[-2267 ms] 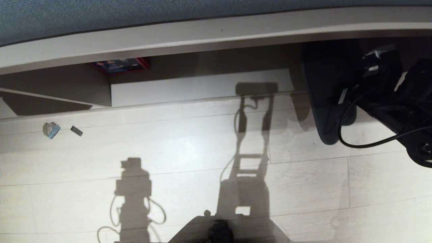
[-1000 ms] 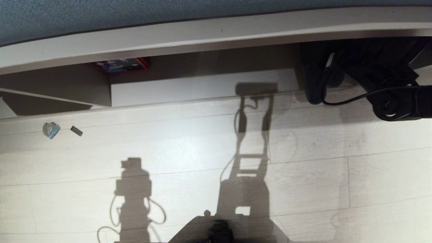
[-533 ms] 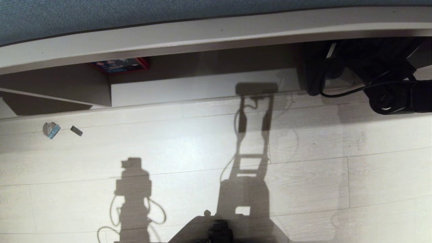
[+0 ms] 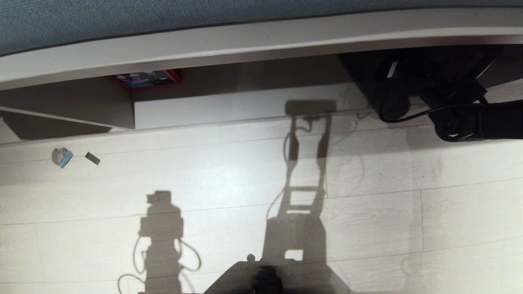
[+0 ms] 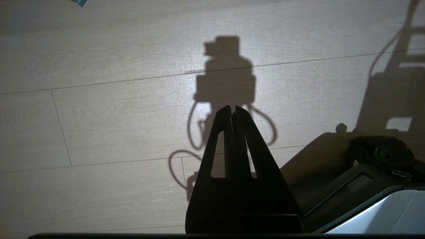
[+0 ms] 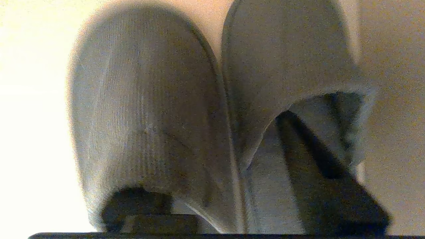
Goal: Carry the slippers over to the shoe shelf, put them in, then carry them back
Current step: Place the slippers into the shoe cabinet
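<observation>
The slippers [image 6: 149, 99] lie side by side, toes pointing away, on the pale base board [image 4: 245, 104] of the shoe shelf. In the head view they are a dark shape [image 4: 363, 81] at the shelf's right end, partly under my right arm [image 4: 470, 118]. My right gripper [image 6: 212, 159] is open. One dark finger [image 6: 318, 159] sits inside the right slipper's mouth, and the other finger [image 6: 136, 205] shows at the left slipper's heel. Far from the shelf, my left gripper [image 5: 232, 108] hangs shut and empty over the floor.
The shelf's overhanging top [image 4: 261, 41] runs across the back. An upright panel [image 4: 122, 108] with a red box [image 4: 147, 78] behind it stands to the left. Two small bits [image 4: 62, 157] [image 4: 92, 158] lie on the pale plank floor. My base [image 4: 265, 281] is at the near edge.
My right arm has reached deeper into the shelf and the gripper has gone from shut to open. The slippers' dark shape has widened to the left on the base board.
</observation>
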Robot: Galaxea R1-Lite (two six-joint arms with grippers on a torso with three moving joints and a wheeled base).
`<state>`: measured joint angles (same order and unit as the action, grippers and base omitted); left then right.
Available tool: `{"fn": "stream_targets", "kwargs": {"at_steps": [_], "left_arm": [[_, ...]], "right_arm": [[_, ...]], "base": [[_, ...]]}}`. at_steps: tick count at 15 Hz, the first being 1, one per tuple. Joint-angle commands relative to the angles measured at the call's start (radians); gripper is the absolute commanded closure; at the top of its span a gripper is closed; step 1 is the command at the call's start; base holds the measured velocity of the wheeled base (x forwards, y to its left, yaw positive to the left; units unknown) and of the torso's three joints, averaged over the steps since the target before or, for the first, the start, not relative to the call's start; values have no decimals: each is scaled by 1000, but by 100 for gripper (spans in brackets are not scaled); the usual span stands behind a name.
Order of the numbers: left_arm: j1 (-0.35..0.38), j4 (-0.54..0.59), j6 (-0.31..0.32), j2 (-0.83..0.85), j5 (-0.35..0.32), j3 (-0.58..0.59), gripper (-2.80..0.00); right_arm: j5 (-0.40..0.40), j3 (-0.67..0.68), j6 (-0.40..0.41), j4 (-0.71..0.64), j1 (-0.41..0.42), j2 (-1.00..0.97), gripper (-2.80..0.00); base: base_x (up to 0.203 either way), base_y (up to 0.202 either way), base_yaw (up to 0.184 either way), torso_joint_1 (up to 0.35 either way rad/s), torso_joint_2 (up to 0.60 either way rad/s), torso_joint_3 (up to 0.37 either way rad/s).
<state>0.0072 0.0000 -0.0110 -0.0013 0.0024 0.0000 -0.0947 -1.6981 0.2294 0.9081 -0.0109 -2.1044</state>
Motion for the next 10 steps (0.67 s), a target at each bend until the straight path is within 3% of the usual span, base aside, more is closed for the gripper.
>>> {"fn": "stream_targets", "kwargs": {"at_steps": [1, 10], "left_arm": [[0, 0, -1, 1, 1, 0, 0], [0, 0, -3, 1, 1, 0, 0]], "right_arm": [[0, 3, 3, 5, -1, -19, -280], [-2, 152, 45, -26, -3, 65, -280]], "base": [[0, 0, 0, 0, 0, 0], [0, 0, 0, 0, 0, 0]]}}
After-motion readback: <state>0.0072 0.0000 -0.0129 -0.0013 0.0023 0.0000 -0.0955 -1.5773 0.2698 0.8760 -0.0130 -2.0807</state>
